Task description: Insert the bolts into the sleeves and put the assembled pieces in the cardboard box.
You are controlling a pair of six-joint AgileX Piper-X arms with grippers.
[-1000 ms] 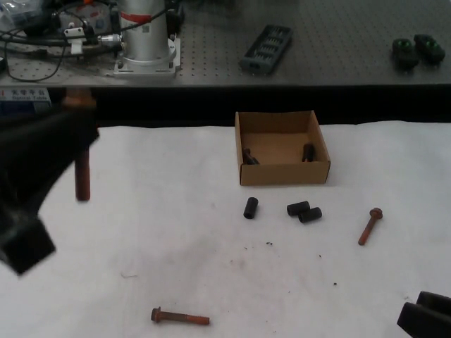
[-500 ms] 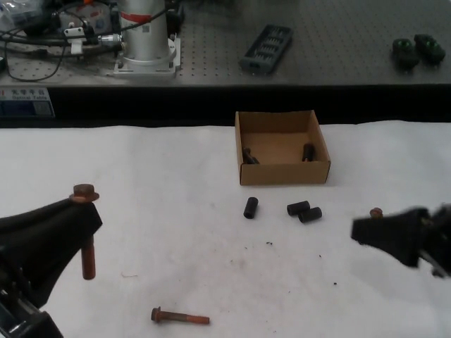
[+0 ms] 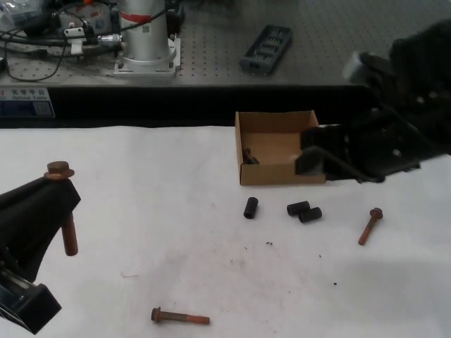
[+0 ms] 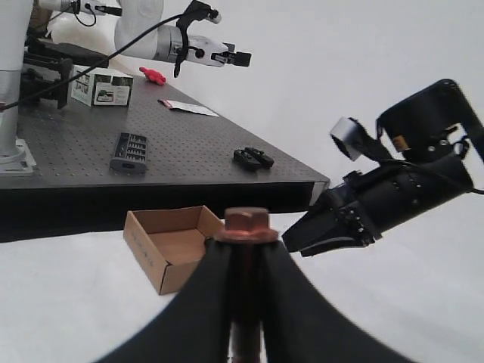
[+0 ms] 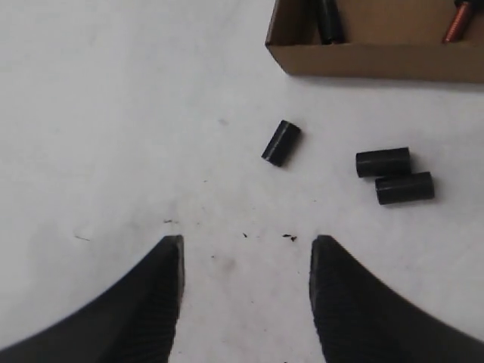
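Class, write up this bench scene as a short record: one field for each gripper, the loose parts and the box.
Left gripper: shut on an upright bolt, above the white cloth
Right gripper: open, empty
Loose sleeves: three, lying on the white cloth in front of the box
Loose bolts: two, lying flat, far apart
Cardboard box: open top, at least two pieces inside

Left fingers (image 4: 189,318) clamp an upright bolt (image 4: 246,225); cardboard box (image 4: 148,253) and right arm (image 4: 393,198) beyond
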